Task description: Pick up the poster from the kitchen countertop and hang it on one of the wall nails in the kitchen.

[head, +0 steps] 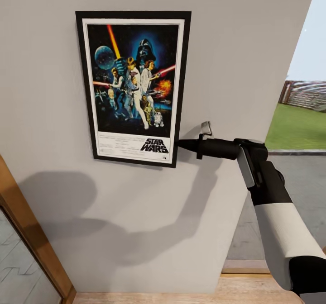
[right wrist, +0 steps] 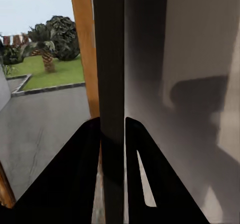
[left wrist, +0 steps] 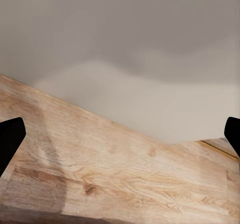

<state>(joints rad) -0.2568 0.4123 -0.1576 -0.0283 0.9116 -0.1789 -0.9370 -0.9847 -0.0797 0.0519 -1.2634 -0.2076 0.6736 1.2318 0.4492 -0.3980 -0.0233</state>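
Pinched shut on the poster's [head: 134,87] lower right edge, the right gripper [head: 183,144] holds the thin black frame just off the pale wall [head: 235,59]. Stiff, light and likely slippery, it seems best held by the frame edge. Left gripper [left wrist: 120,139] hangs open and empty over wooden floor [left wrist: 115,179]. No containers appear.

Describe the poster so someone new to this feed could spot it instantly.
Look at the pale grey wall facing the robot. Just in front of its upper part is an upright rectangular poster, with the right pincer gripping its lower right edge. Its thin black frame, white border, dark space scene with figures and "STAR WARS" logo set it apart.
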